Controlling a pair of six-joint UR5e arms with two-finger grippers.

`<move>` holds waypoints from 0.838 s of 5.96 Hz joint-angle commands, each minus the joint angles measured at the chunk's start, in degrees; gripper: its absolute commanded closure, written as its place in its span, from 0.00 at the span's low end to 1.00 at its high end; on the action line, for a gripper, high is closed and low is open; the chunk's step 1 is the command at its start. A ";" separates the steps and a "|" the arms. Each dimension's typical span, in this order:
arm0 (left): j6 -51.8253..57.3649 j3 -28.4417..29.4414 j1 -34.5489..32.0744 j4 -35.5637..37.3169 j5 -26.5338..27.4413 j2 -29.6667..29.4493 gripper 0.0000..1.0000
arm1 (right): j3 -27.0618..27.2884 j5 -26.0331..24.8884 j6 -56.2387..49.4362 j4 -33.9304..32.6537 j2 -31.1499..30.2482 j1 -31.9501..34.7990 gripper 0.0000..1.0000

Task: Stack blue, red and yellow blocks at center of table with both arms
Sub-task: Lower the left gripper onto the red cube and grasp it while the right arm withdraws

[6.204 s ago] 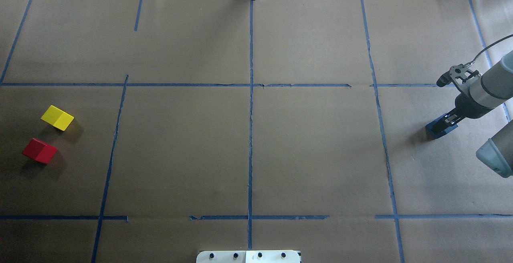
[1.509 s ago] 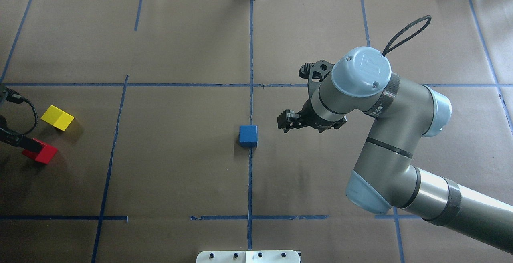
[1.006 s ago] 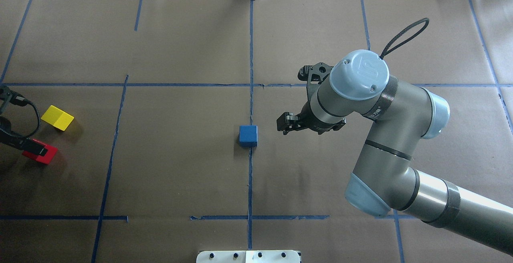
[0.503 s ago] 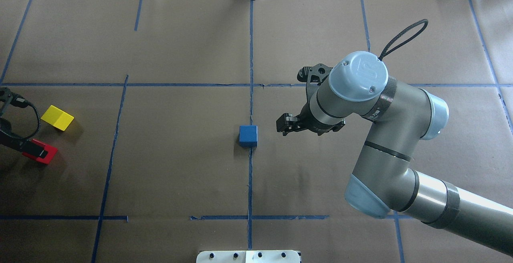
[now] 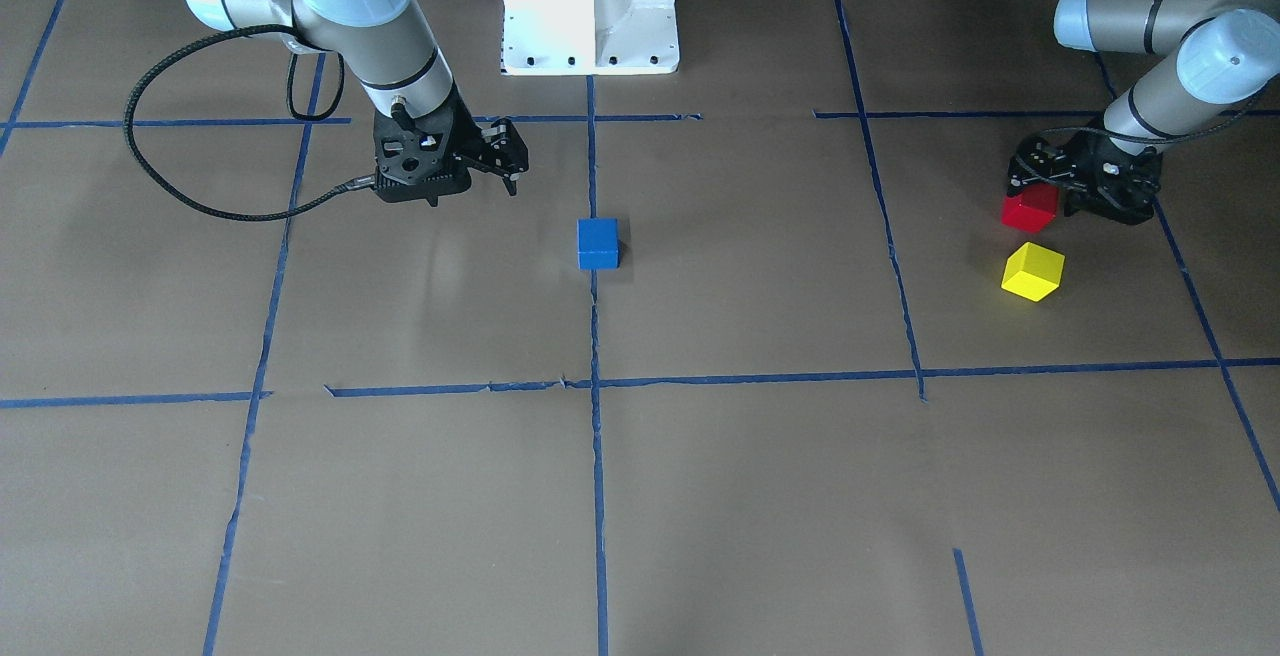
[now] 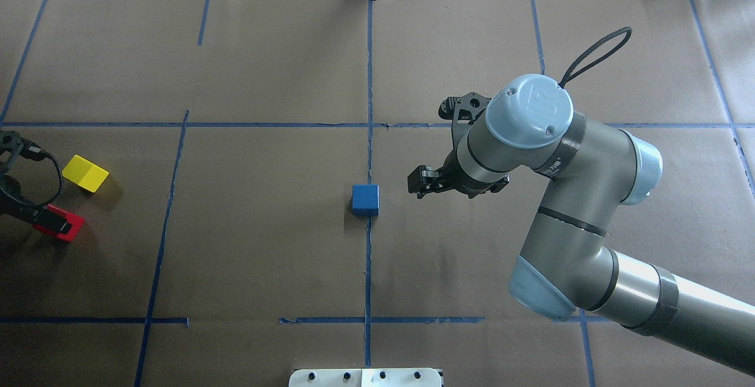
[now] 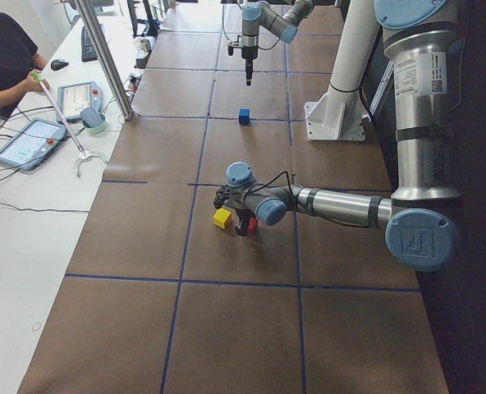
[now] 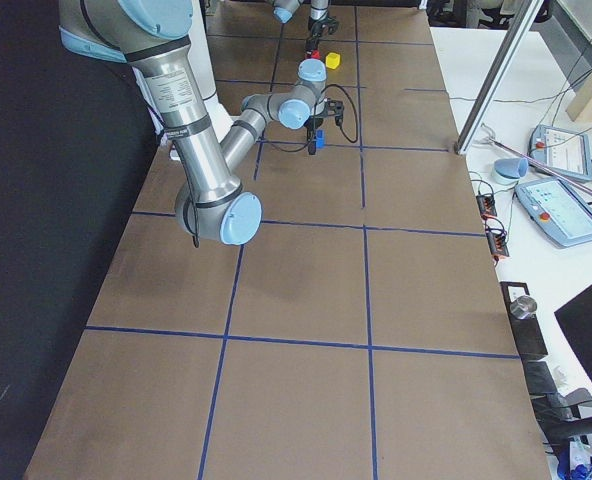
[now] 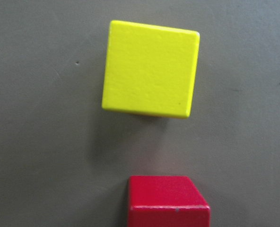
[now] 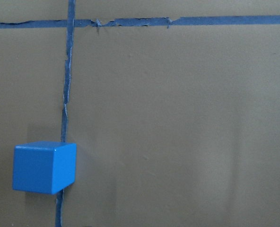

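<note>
The blue block (image 6: 365, 199) sits on the centre tape line, also in the front view (image 5: 597, 242) and the right wrist view (image 10: 44, 167). My right gripper (image 6: 420, 184) hovers just to its right, open and empty. The red block (image 6: 63, 228) and the yellow block (image 6: 85, 173) lie at the far left, a small gap between them. My left gripper (image 6: 50, 222) is low over the red block (image 5: 1030, 208), fingers open at its sides; the block rests on the table. The left wrist view shows the yellow block (image 9: 150, 69) and the red block (image 9: 167, 201), but no fingers.
Brown paper with blue tape lines (image 6: 369, 80) covers the table. The robot's white base (image 5: 590, 6) stands at the near edge. A black cable (image 5: 150, 156) loops from the right wrist. A metal post (image 7: 112, 61) and operator tablets stand beyond the far edge.
The right arm carried the blue block from the far right to the centre, let go and backed off to the right. The left gripper came in and settled lower over the red block.
</note>
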 commanded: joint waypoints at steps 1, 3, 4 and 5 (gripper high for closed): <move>-0.93 -0.89 0.22 0.01 0.01 -0.23 1.00 | 6.77 0.49 -0.24 -0.06 -8.59 2.72 0.00; -6.16 -4.92 0.22 0.53 0.01 -3.02 1.00 | 11.89 5.02 -10.97 -0.06 -20.02 10.59 0.00; -12.74 -6.16 0.83 0.80 0.01 -6.96 1.00 | 11.29 10.28 -20.54 -0.15 -23.55 17.26 0.00; -22.46 -6.96 3.97 2.54 0.10 -13.87 1.00 | 10.85 13.47 -30.64 -0.41 -27.15 23.33 0.00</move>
